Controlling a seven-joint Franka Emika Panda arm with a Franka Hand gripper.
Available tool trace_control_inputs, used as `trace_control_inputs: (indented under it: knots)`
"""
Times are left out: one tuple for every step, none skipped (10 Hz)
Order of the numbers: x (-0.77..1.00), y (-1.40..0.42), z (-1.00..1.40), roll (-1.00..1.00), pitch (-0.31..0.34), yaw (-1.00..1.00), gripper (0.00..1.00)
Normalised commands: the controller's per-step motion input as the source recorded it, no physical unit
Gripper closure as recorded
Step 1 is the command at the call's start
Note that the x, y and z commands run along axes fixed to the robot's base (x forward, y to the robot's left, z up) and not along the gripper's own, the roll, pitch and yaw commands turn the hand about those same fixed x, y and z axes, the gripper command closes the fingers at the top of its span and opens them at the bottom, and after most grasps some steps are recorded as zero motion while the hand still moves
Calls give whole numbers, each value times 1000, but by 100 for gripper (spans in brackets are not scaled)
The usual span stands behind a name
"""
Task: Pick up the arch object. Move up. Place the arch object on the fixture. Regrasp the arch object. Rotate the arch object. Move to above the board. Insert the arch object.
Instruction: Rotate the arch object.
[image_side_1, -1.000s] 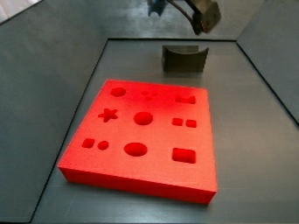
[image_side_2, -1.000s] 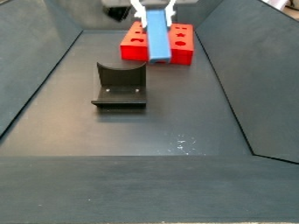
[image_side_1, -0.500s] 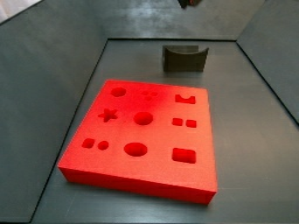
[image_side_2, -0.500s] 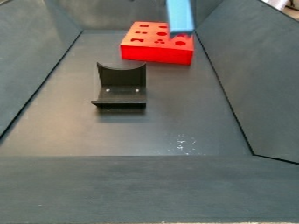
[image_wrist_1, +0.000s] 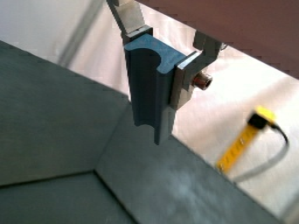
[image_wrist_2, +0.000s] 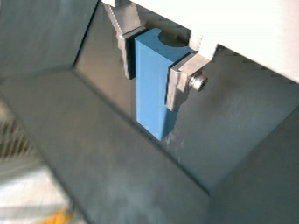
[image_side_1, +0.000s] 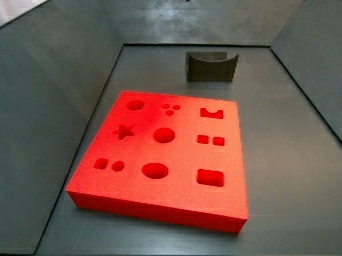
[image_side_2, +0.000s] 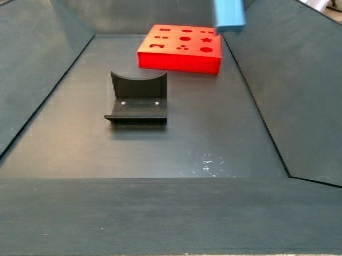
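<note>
Arch object: pale blue oblong block (image_wrist_1: 152, 83), clamped upright between the silver finger plates in both wrist views (image_wrist_2: 155, 80); in a side view only its lower end (image_side_2: 229, 12) shows at the top edge, high above the board's far corner.

Gripper: closed on the arch object (image_wrist_1: 162, 68), one plate on each long face; a screw head visible on one plate; well clear of the floor.

Change since a second ago: raised further. Earlier hanging low in front of the board in a side view, half a second ago already higher, now almost out of frame; gone altogether from the side view that showed the gripper body a second ago.

Meaning for the task: pick-up done, "move up" under way or near its end, judged from the height; placing on the fixture comes next, so a traverse away from the board and a descent toward the fixture's notch.

Board: bright red slab (image_side_1: 167, 150), cutouts empty, unmoved (image_side_2: 181, 50).

Fixture: dark notched piece (image_side_2: 138, 96) on the floor, nearer the camera than the board in that view; beyond the board in the other (image_side_1: 211, 66); nothing on it, unmoved.

Hidden or unclear: fingertips covered by the block; arch recess seen only as a groove down one face; gripper body absent from both side views; yellow strip (image_wrist_1: 249, 140) outside the bin wall, not identifiable.
</note>
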Motion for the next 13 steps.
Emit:
trace_control_inputs:
  knots:
    - [46, 60, 45, -987, -49, -1000, 100]
    - [-45, 36, 64, -970, 9, -1000, 100]
    - [-46, 29, 43, -953, 76, -1000, 100]
    - [-30, 31, 30, -948, 131, -1000, 100]
    - [-23, 24, 26, -941, 167, -1000, 100]
    - [-27, 12, 40, -938, 254, -1000, 100]
    - [-38, 13, 44, -939, 287, -1000, 100]
    - [-54, 20, 64, -957, 354, -1000, 100]
    - [-65, 14, 69, -972, 401, -1000, 100]
    - [-49, 20, 76, -1000, 455, -984, 100]
    - [-36, 20, 70, -1000, 486, -960, 100]
    - [-4, 17, 75, -811, 474, -728, 100]
    - [22, 12, 60, -588, 396, -495, 100]
